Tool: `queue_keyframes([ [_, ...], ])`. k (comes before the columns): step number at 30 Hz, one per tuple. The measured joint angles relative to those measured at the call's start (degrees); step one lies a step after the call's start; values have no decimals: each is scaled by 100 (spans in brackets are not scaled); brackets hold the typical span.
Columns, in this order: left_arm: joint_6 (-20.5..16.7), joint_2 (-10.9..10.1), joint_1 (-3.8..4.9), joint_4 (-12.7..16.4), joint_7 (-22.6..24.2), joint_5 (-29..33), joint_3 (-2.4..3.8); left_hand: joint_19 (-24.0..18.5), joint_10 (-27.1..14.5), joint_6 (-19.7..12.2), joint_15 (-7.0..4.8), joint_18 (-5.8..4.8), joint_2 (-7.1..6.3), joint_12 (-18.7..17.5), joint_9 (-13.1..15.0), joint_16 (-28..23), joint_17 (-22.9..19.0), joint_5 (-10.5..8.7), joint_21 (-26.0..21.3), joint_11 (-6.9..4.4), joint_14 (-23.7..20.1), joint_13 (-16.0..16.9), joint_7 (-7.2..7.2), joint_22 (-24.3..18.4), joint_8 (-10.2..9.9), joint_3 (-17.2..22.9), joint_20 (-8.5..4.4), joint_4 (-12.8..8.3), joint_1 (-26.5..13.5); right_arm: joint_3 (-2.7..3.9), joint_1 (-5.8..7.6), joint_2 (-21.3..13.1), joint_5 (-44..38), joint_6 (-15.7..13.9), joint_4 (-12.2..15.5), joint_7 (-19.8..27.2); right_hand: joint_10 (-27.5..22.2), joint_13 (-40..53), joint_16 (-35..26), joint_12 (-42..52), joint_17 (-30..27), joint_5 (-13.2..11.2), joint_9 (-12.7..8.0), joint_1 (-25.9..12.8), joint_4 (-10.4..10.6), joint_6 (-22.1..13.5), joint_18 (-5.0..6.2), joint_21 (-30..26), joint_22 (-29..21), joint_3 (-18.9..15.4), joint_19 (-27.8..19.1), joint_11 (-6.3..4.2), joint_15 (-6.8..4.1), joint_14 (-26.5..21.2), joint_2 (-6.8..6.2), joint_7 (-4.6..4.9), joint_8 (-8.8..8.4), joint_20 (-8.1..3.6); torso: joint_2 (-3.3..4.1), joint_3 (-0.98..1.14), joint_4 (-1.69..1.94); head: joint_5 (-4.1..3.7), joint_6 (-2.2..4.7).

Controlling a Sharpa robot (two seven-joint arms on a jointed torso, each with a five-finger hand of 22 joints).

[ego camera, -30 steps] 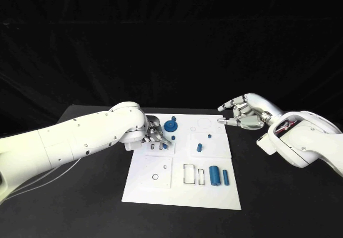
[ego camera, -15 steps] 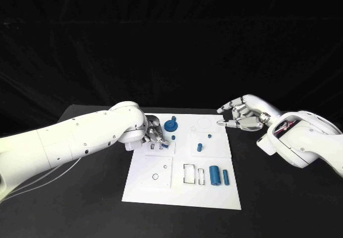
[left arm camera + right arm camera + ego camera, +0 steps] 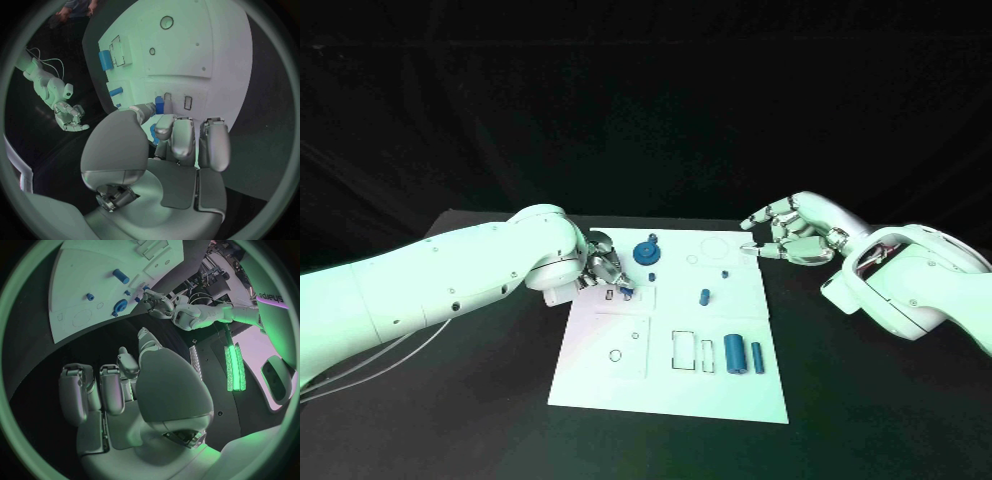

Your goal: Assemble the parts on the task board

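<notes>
Silver left hand (image 3: 181, 145) fingers (image 3: 145, 111) pinch a small blue part (image 3: 159, 104).

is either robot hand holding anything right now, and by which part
The left robot hand pinches a small blue part by its end over the task board. The right robot hand holds nothing, its fingers curled beside the board.

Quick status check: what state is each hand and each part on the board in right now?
left hand: pinching a small blue part at a slot on the task board.
right hand: holds nothing, fingers loosely curled, over the board's far right corner.
two blue cylinders: lying flat, untouched.
blue gear: lying flat on the board.
</notes>
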Motion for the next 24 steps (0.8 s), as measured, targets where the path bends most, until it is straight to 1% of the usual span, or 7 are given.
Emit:
queue_keyframes([
  [2, -102, -48, -3, 76, 4, 48, 0, 18, 10, 28, 0, 0, -33, 0, 37, 0, 0, 132, 0, -9, 0, -30, -11, 0, 41, 24, -18, 7, -46, 0, 0, -6, 0, 1, 0, -1, 0, 0, 0, 0, 0, 0, 0, 0, 0, 0, 0, 0, 0, 0, 0, 0, 0, 0, 0, 0, 0, 0, 0, 1, 1, 5, -7],
  [4, -198, -83, -9, 142, 8, 73, -3, 29, 20, 30, 0, 0, -43, -1, 82, 0, 8, 247, 6, -20, 0, -66, -11, 0, 55, 81, -29, -50, -131, 0, 0, -10, 0, 1, -1, -1, 0, 0, 0, 0, 0, 0, 0, 0, 0, 0, 0, 0, 0, 0, 0, 0, 0, 0, 0, 0, 0, 0, 0, 1, 1, 8, -18],
  [6, -320, -129, -20, 231, 14, 75, -18, 39, 27, 30, 0, -87, -74, -25, 111, 0, 8, 349, 37, -26, 0, -82, -11, 0, 100, 90, -39, -59, -161, 0, 0, -12, 0, 1, -1, -2, 0, 0, 0, 0, 0, 0, 0, 0, 0, 0, 0, 0, 0, 0, 0, 0, 0, 0, 0, 0, 0, 0, 1, 1, 0, 13, -26],
  [7, -374, -147, -27, 270, 16, 63, -29, 44, 40, 40, 0, -87, -78, -25, 130, 0, 14, 395, 37, -39, 0, -86, -20, 0, 103, 105, -44, -74, -206, 0, 0, -14, 0, 1, 0, -2, 0, 0, 0, 0, 0, 0, 0, 0, 0, 0, 0, 0, 0, 0, 0, 0, 0, 0, 0, 0, 0, 0, 1, 1, -2, 17, -29],
  [11, -604, -188, -68, 394, 19, -62, -64, 77, 43, 41, 0, -87, -106, -147, 167, 0, 14, 492, 67, -41, 0, -223, -20, 0, 142, 118, -42, -88, -252, 0, 0, -25, 0, 0, 6, -2, 0, 0, 0, 0, -1, 0, 0, 0, 0, 0, 0, 0, -1, 0, 0, 0, 0, 0, 0, 0, 0, 0, 3, 1, -4, 32, -44],
  [19, -997, -205, -171, 547, 10, -553, -84, 97, 42, 60, 1, -87, -90, -250, 193, 0, 19, 524, 67, -42, -1, -345, -23, 5, 148, 167, -62, -105, -282, 0, -1, -29, 0, -4, 24, -2, 0, 0, 0, 0, -1, 31, -4, -23, 0, 0, 0, 0, -1, 0, 0, 0, 0, 0, 23, 0, 0, 0, 3, 0, -8, 58, -62],
  [24, -1159, -204, -237, 577, 6, -862, -88, 97, 10, 70, 1, -87, -128, -322, 205, 0, 19, 528, 67, -73, -2, -444, -32, 4, 149, 197, -61, -134, -321, 0, -1, -34, 6, -12, 28, -1, 0, -10, 0, 0, -1, 31, -4, -23, 0, 0, 0, 0, -1, 0, 0, 0, 0, 0, 23, 0, 0, 0, 5, -3, -13, 70, -69],
])
